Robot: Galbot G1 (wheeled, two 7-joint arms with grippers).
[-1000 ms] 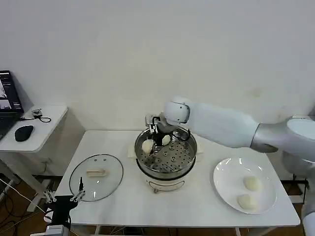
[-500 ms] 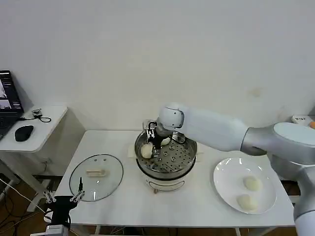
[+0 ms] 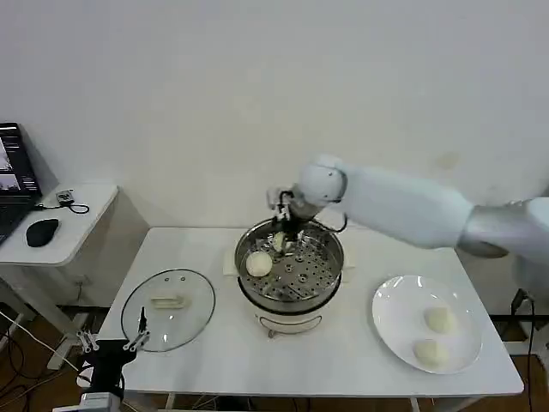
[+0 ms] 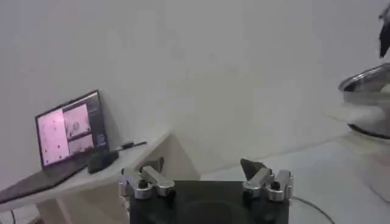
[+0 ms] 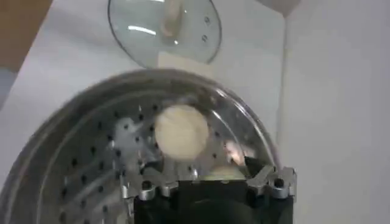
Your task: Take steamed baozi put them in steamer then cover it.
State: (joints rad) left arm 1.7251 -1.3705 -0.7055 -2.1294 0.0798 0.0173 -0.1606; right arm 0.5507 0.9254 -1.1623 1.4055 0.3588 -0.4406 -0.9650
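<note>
Right end effector (image 3: 281, 233): I have it over the far rim of the steamer (image 3: 328, 276), just above the basket floor. Fingers spread, nothing between them; in the right wrist view both fingertips (image 5: 139, 187) stand apart with open space between.

Left end effector (image 4: 206, 179): parked low at the near left corner of the counter (image 3: 343, 360), beside the cover. Fingers spread, empty.

Steamed baozi, item 1 (image 3: 259, 263): lies on the perforated floor on the steamer's left side, free of the end effector. I count this one as delivered. A pale rounded patch near the right end effector's tips could be a second bun; I cannot tell.

Steamed baozi, items 2 and 3 (image 3: 439, 320) (image 3: 427, 351): on the white plate (image 3: 390, 326) at the right of the counter, well apart from the steamer. Not yet moved.

Cover (image 3: 167, 309): flat on the counter to the left of the steamer, handle up. Not yet placed.

Progress, my judgement: roughly a third through. Left: two buns from plate to basket, then the cover.

Orientation: buns are round, no long axis to align. Steamer stands upright, mouth upward. The cover's white handle runs roughly left to right across the counter; that is the axis I would line the fingers against.
</note>
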